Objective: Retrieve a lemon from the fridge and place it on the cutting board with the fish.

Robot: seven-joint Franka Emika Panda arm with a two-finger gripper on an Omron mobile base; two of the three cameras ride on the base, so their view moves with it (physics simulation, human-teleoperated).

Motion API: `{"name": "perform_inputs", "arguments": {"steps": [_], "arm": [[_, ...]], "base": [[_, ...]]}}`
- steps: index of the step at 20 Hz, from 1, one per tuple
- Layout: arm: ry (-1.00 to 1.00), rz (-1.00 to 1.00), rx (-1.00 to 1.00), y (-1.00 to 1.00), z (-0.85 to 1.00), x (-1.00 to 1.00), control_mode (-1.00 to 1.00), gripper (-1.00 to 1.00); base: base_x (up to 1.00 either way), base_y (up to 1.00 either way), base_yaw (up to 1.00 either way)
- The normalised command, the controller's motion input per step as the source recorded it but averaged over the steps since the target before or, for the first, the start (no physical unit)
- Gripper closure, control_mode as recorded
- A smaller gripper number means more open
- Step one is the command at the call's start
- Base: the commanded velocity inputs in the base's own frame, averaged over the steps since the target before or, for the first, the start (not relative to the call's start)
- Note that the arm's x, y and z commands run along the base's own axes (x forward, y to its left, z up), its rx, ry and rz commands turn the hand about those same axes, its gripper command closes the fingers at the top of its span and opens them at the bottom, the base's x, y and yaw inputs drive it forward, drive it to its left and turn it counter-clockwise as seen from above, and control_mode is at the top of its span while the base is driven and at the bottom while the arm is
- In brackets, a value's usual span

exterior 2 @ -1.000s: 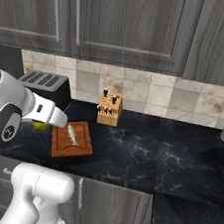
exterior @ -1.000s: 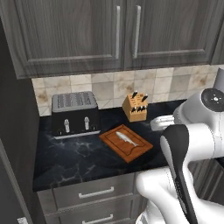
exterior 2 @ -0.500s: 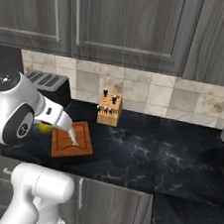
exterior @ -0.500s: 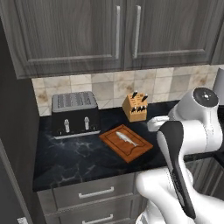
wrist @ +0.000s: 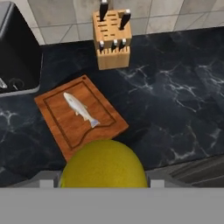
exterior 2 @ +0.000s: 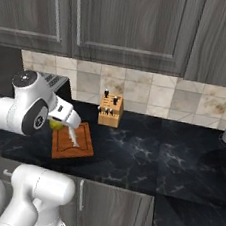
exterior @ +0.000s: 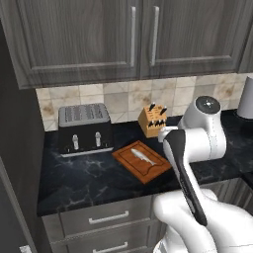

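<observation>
Jaws: clamped on the smooth round yellow lemon [wrist: 103,164], above the cutting board's near edge.
Cutting board [wrist: 65,119]: flat reddish wood, grooved, on marbled black bench [wrist: 175,87].
Fish [wrist: 80,109]: slim, pale, lying on the board.

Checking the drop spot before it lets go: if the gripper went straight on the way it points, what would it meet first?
Probably the cutting board, near its front edge, short of the fish. The gripper holds the lemon, which hides the exact line, so depth is uncertain.
</observation>
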Motion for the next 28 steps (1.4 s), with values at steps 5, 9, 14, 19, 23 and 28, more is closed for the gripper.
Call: {"name": "perform_inputs", "arguments": {"steps": [5,9,14,19,23,28], "arm": [[0.07,-0.05,0.0,0.0,-0.35,0.55,-1.0,1.0],[0.13,-0.01,0.01,0.0,-0.31,0.46,-1.0,1.0],[0.18,0.0,0.05,0.0,-0.25,0.5,-1.0,1.0],[0.11,0.0,0.04,0.0,-0.32,0.42,-1.0,1.0],[0.06,0.0,0.0,0.0,-0.31,0.36,-1.0,1.0],[0.01,0.0,0.0,0.0,-0.31,0.34,-1.0,1.0]], "base": [[0.0,0.0,0.0],[0.0,0.0,0.0],[0.0,0.0,0.0],[0.0,0.0,0.0],[0.0,0.0,0.0],[0.0,0.0,0.0]]}}
